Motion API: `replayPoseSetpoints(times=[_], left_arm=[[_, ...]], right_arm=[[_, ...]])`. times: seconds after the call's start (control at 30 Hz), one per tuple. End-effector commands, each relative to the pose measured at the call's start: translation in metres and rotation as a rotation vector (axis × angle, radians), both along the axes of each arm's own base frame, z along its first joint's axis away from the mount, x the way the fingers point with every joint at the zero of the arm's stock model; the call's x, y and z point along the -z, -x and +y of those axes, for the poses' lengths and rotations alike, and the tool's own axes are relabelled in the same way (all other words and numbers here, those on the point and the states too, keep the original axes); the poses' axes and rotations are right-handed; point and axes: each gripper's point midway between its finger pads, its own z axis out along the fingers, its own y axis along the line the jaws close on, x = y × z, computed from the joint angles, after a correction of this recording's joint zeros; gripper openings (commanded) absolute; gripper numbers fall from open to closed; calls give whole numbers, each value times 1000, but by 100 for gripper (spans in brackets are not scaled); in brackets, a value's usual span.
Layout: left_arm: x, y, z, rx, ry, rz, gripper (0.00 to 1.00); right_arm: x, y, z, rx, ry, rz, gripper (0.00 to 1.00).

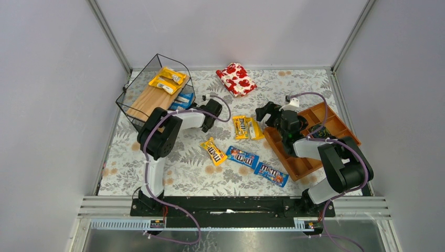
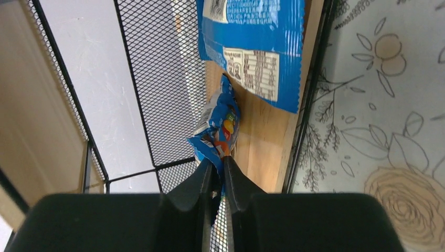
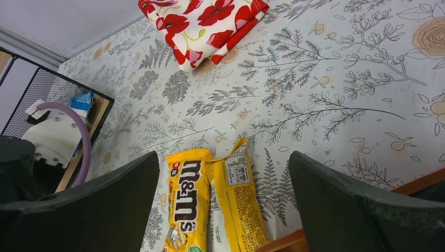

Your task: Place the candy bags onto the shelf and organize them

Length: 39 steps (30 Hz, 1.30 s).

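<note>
1. Nearest the arm bases, three candy bags lie flat and apart on the floral-print counter (image 1: 178, 173). The first blue bag (image 1: 271, 174) lies just beside the tray. The second blue bag (image 1: 242, 156) is to its left, and the lone yellow bag (image 1: 213, 151) is further left.
2. The orange-brown tray (image 1: 336, 126) sits on the right side of the counter, with the right arm reaching across it.
3. The right tool (image 3: 223, 155) hangs over two more bags, its fingers spread wide and holding nothing. Below it the logo-up yellow bag (image 3: 186, 205) and the back-up yellow bag (image 3: 239, 199) lie side by side, touching, close to the tray's edge.
4. The left tool (image 2: 216, 167) reaches into the lower tier of the shelf (image 1: 137, 113). Its fingers are pressed together on one end of the crumpled blue bag (image 2: 223, 123), which stands on edge next to the mesh wall over the lower board (image 2: 262, 152). Whether that bag touches the board cannot be told.
5. Beyond it, the flat blue bag (image 2: 252, 47) lies back up on the same board.
6. On the shelf's top board (image 1: 149, 100), two yellow packets (image 1: 174, 75) lie side by side at the far end.
7. Farthest off, the red-and-white floral pouch (image 1: 236, 79) rests near the counter's back edge, well apart from the shelf.
</note>
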Motion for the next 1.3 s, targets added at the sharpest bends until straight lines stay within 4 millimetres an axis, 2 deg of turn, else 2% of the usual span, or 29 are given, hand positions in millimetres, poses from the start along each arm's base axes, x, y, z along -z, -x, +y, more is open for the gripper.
replayPoseSetpoints(times=[0.0, 0.17, 0.37, 0.63, 0.9, 1.27], left_arm=[[8, -19, -5, 28, 39, -13, 15], [25, -27, -7, 36, 65, 26, 16], [40, -23, -11, 63, 97, 67, 18], [38, -26, -12, 97, 98, 53, 19], [35, -27, -1, 108, 82, 34, 19], [25, -30, 1, 111, 76, -5, 31]], right_arm=[[-13, -5, 0, -3, -31, -45, 100], [-11, -5, -1, -1, -33, -40, 100], [-10, -5, -2, 1, -33, -39, 100], [-9, -6, -2, -2, -38, -34, 100], [-9, -4, -3, 1, -43, -33, 100], [-8, -5, -5, 3, -48, -31, 100]])
